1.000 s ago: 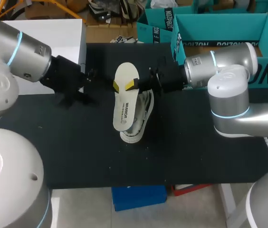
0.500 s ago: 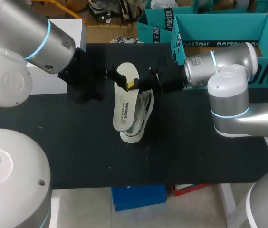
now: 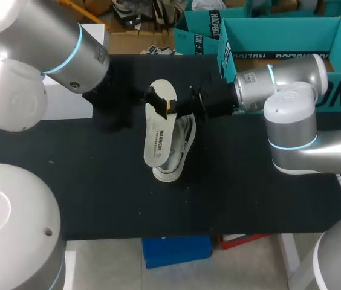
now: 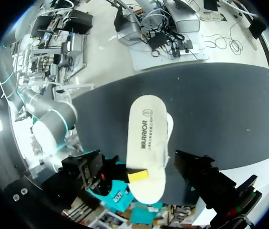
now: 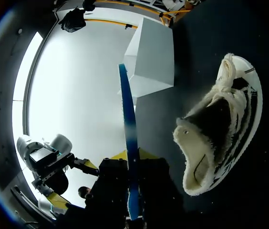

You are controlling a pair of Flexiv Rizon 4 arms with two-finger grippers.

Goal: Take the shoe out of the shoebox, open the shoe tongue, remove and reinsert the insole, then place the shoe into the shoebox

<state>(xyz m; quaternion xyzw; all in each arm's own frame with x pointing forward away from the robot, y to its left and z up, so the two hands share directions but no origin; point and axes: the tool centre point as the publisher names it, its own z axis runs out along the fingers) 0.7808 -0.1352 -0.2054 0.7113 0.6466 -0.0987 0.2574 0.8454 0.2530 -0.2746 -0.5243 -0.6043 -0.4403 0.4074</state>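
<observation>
Right gripper (image 3: pixel 171 107) is clamping the insole (image 3: pixel 159 133) above the shoe (image 3: pixel 181 145) mid-worktop. Left gripper (image 3: pixel 154 99) is hovering beside it, wide open. I'm fearing a mistimed handover dropping the insole.

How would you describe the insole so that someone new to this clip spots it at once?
On the black table, near its middle, lies a white shoe. The insole is the flat cream oval with dark print held over that shoe, one end pinched between the yellow tips of the right gripper; unlike the shoe, it is thin and smooth.
</observation>
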